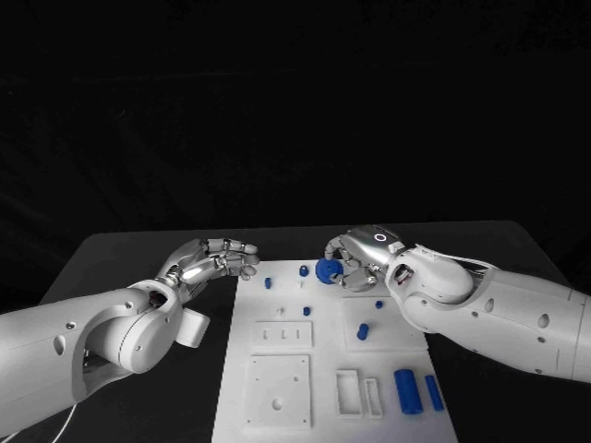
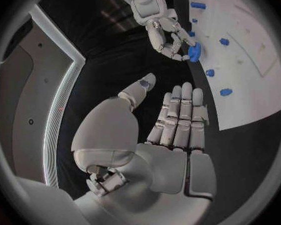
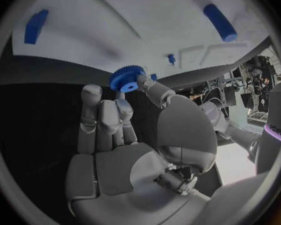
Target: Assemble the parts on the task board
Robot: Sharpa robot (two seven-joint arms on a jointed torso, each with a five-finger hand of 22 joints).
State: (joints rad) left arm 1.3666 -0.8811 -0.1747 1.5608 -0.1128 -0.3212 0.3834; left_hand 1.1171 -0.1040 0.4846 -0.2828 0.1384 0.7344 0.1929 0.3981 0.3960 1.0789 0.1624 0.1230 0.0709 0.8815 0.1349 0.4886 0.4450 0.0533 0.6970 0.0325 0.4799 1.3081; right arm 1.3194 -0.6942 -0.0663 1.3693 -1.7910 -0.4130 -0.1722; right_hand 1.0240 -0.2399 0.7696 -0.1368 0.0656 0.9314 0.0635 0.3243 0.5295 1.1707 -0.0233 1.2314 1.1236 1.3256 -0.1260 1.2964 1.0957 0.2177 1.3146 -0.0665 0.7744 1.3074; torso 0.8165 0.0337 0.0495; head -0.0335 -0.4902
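Gear (image 1: pixel 329 269), blue and toothed, pinched in right hand (image 1: pixel 359 257) fingers over the board (image 1: pixel 278 392) at its 12 o'clock edge. Left hand (image 1: pixel 213 259) at board's 10 o'clock over worktop (image 1: pixel 136 254), fingers straight, apart from thumb, holding nothing.

left hand (image 1: pixel 216 257) empty, fingers extended; right hand (image 1: pixel 358 256) pinching blue gear (image 1: pixel 329 269).
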